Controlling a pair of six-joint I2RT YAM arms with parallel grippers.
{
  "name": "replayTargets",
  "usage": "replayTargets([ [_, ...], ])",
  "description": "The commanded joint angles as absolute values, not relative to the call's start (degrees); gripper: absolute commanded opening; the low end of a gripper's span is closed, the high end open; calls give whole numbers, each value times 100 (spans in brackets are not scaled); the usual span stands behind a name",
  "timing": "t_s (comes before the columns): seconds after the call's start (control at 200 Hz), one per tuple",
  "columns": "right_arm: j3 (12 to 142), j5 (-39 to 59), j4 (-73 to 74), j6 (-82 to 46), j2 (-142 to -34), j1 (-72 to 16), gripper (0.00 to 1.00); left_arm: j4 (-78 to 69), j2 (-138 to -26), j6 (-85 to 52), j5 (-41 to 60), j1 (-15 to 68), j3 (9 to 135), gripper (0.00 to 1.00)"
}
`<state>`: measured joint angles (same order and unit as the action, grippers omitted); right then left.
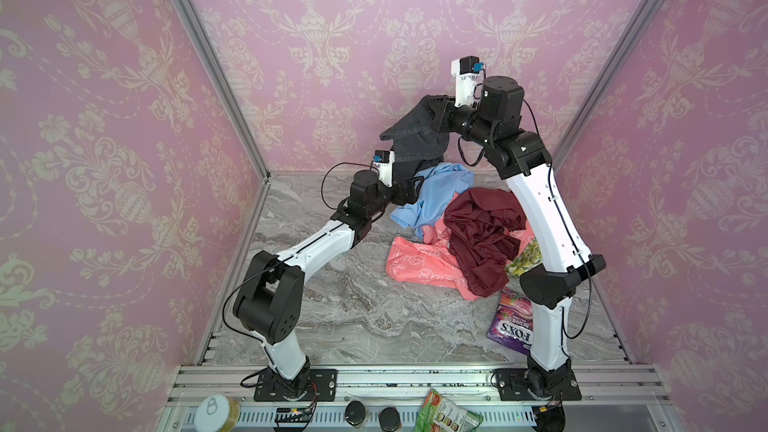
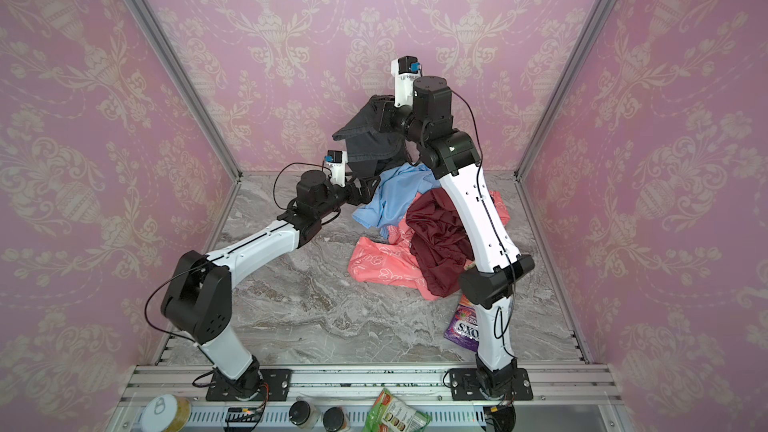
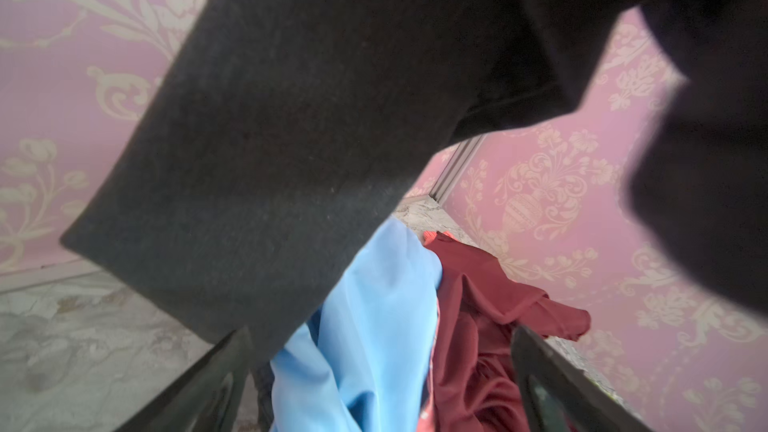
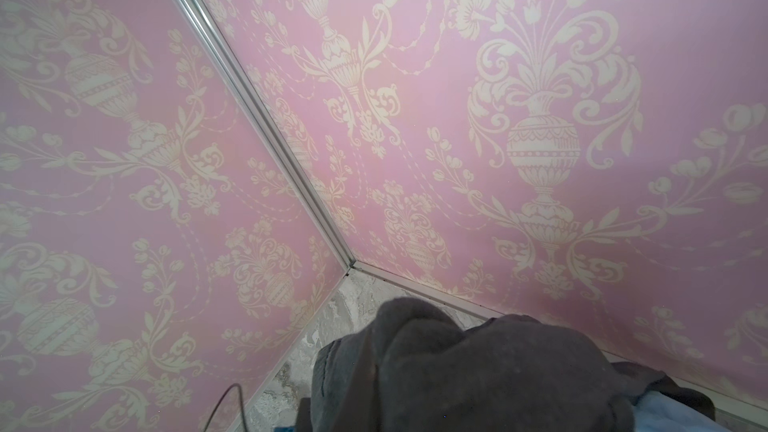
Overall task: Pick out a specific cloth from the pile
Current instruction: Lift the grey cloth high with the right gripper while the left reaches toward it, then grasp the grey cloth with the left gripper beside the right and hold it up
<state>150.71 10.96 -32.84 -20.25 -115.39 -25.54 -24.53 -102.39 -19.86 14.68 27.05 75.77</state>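
Charcoal-grey cloth (image 1: 415, 135) clamped tight in right gripper (image 1: 435, 109), held high above the pile (image 1: 482, 230) at its far side, trailing down behind it. Left gripper (image 1: 415, 191) spread wide, poised at the pile's far-left edge beside that hanging end, clasping nothing.

Taking the arm bases as 6 o'clock, the grey marbled table (image 1: 345, 317) lies bare from its centre to 6 and 9 o'clock, with only the white left arm (image 1: 311, 247) crossing above. A heap of crumpled cloths (image 1: 478, 238), maroon, coral-pink, light blue and yellow floral, fills the centre toward 2 o'clock. At 12 a dark charcoal-grey cotton garment (image 1: 415, 135) hangs, curtaining the back. A purple sweet packet (image 1: 509, 326) lies at 4 o'clock beside the white right arm (image 1: 544, 218), which arches over the heap's 3 o'clock edge.
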Motion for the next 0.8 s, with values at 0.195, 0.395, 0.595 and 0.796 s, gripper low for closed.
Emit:
replayTargets([
  [0.195, 14289, 1918, -1839, -2751, -10335, -2624, 0, -3245, -11982, -935, 708, 2758, 9478, 99],
  [0.395, 13661, 2019, -1638, -2835, -9944, -2709, 0, -3351, -12814, -771, 399, 3025, 10950, 99],
  [0.595, 13090, 2085, -1394, -2941, -9671, -2758, 0, -3357, -13423, -808, 464, 3202, 12094, 99],
  [0.796, 12327, 1929, -1260, -2887, -9168, -2810, 0, -2830, -14097, -869, 161, 3183, 13501, 33],
])
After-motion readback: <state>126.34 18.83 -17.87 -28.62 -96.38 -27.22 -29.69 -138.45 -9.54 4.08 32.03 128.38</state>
